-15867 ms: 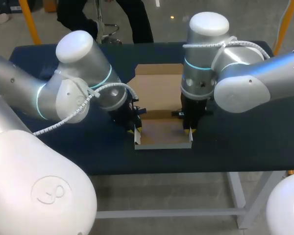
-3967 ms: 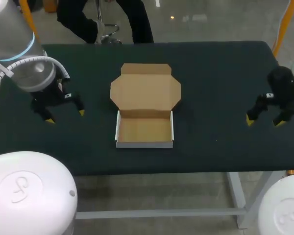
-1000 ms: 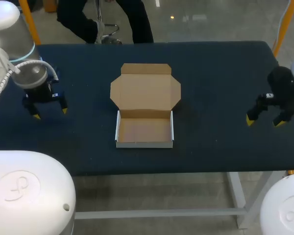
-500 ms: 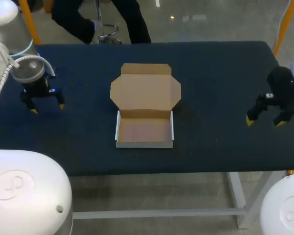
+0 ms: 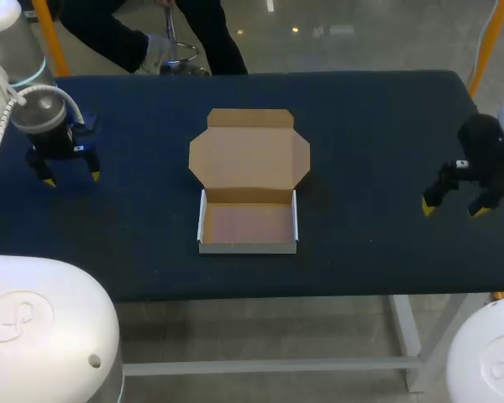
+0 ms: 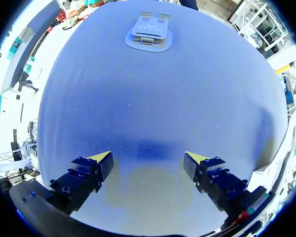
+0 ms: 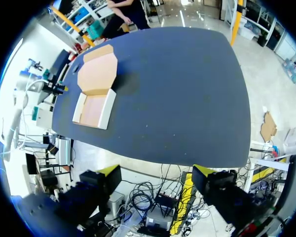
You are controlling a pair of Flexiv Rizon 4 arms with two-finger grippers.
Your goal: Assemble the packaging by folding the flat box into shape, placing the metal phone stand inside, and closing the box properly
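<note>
Left jaws and right jaws gape wide, gripping nothing, well apart from the box (image 5: pixel 249 159).

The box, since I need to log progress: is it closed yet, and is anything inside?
Open and empty. The box has its walls up, its lid lies flat behind, the floor is bare.

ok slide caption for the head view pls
Brown cardboard box, tray folded, lid open, on the dark blue table; left gripper and right gripper open at either side.

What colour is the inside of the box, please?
Plain brown cardboard; the box has white walls. The head view shows it best.
</note>
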